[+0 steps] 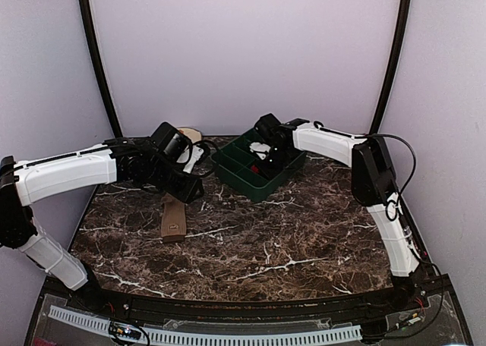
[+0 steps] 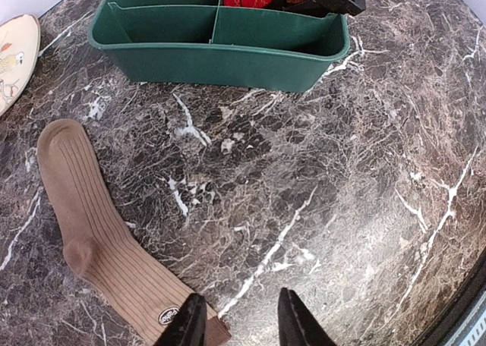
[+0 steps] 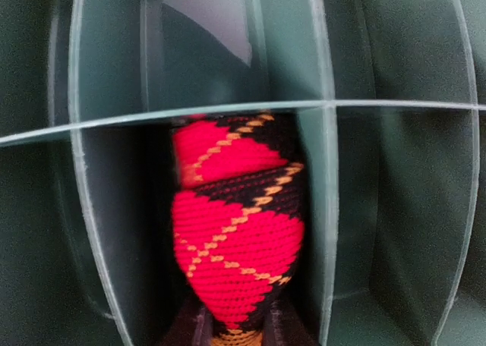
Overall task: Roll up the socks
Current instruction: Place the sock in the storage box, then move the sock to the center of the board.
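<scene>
Lying flat: the tan sock (image 2: 99,240), a ribbed strip stretched out unrolled on the dark marble table (image 2: 364,171). In the left wrist view its rounded end points to 10 o'clock and its straight-cut end, with a small oval label (image 2: 168,316), to 6 o'clock.
Left gripper (image 2: 239,325): partly open, with only bare table between its fingers. One fingertip (image 2: 190,323) stands over the labelled end of the tan sock; whether it touches the fabric I cannot tell.
Green tray (image 1: 254,187): a divided bin at 12 o'clock on the table in the top view, at 1 o'clock from the tan sock and well apart from it.
Argyle sock (image 3: 235,247): a tight black bundle with red diamonds and orange lines, standing in one compartment of the green tray, walls close on both sides.
Right gripper (image 3: 237,332): reaching down into that compartment, its jaws drawn narrow, with a finger on each side of the bundle's lower end — releasing it.
Plate (image 2: 15,58): a beige disc at 10 o'clock in the left wrist view, beyond the tan sock's rounded end and not touching it.
</scene>
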Robot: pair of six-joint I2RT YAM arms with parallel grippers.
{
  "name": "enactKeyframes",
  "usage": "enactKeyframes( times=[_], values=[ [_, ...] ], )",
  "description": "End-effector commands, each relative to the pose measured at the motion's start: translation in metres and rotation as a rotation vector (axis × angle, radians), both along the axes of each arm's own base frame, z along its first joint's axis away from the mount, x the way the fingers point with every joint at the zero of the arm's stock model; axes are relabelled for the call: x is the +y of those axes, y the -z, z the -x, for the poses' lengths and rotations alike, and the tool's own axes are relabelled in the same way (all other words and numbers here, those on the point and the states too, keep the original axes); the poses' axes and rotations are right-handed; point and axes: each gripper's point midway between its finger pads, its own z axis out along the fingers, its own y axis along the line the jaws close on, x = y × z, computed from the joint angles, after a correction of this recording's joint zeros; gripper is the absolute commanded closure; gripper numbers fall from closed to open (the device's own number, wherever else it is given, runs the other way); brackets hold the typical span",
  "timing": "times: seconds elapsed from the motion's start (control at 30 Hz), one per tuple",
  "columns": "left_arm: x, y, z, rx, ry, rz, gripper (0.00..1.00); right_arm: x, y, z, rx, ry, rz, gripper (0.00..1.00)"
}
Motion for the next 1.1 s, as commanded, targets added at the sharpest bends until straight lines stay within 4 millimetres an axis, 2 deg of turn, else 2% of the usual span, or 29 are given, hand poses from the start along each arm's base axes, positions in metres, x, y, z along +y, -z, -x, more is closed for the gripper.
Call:
enactKeyframes(
  times=[0.0,0.07,0.13,0.47,0.67,0.9,1.07],
  values=[
    [0.004,-0.004,-0.003,-0.021,-0.005,-0.017,0.63,-0.003,0.006,0.000,0.032,0.037,-0.011,0.70],
    [0.005,-0.003,-0.004,-0.020,-0.008,-0.018,0.63,-0.003,0.000,-0.003,0.019,0.046,-0.022,0.62],
    [0.005,-0.002,-0.004,-0.020,-0.008,-0.017,0.63,-0.002,-0.008,-0.006,0.004,0.051,-0.032,0.58],
    [0.002,-0.001,-0.006,-0.016,-0.006,-0.006,0.63,-0.005,-0.046,-0.014,-0.060,0.072,-0.070,0.57],
    [0.009,-0.005,-0.009,-0.034,-0.038,-0.014,0.62,-0.004,-0.083,-0.015,-0.123,0.087,-0.127,0.57],
    [0.038,-0.001,-0.013,-0.032,-0.150,0.021,0.59,-0.008,-0.136,-0.012,-0.227,0.104,-0.196,0.56],
    [0.063,0.034,0.001,0.048,-0.223,-0.018,0.57,-0.005,-0.151,0.001,-0.259,0.083,-0.214,0.56]
  ],
)
